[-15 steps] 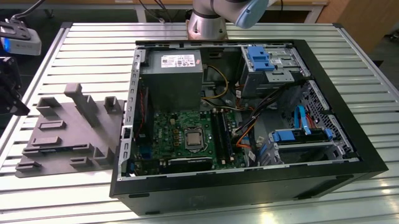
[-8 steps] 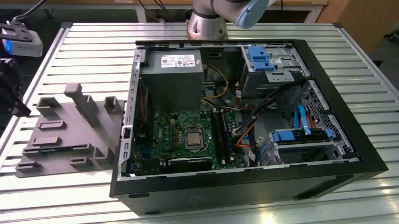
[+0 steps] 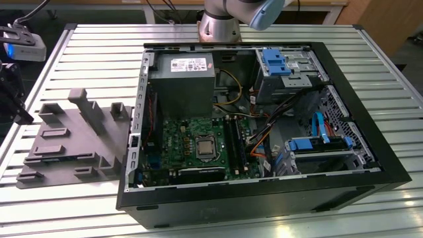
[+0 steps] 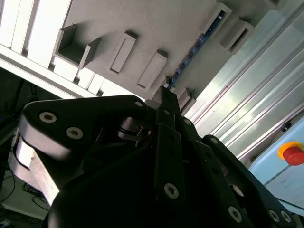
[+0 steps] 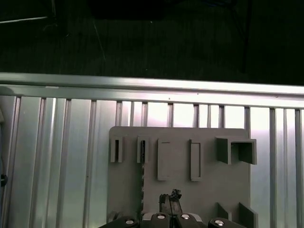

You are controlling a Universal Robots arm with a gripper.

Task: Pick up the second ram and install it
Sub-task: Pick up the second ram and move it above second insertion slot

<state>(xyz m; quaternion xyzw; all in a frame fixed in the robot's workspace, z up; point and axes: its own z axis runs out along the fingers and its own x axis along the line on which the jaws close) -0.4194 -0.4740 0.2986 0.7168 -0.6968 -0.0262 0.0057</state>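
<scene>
The second ram [image 5: 142, 175] is a thin dark strip standing on edge in a slot of the gray moulded fixture [image 5: 204, 199]. In the second wrist view it shows as a bluish strip [image 4: 190, 59] on that fixture [image 4: 142, 28]. My gripper [image 5: 169, 199] hangs well above the fixture, a little to one side of the ram, its fingertips [image 4: 165, 95] closed together on nothing. In the exterior view the fixture [image 3: 73, 144] lies at the left of the open computer case [image 3: 264, 198], whose motherboard has long black memory slots [image 3: 235, 141].
The slatted metal table [image 3: 99, 54] ends just beyond the fixture, with dark floor past its edge [image 5: 152, 83]. A power supply [image 3: 182, 82], blue drive bays [image 3: 310, 146] and loose cables sit inside the case. A red button [image 4: 293, 153] sits off to the side.
</scene>
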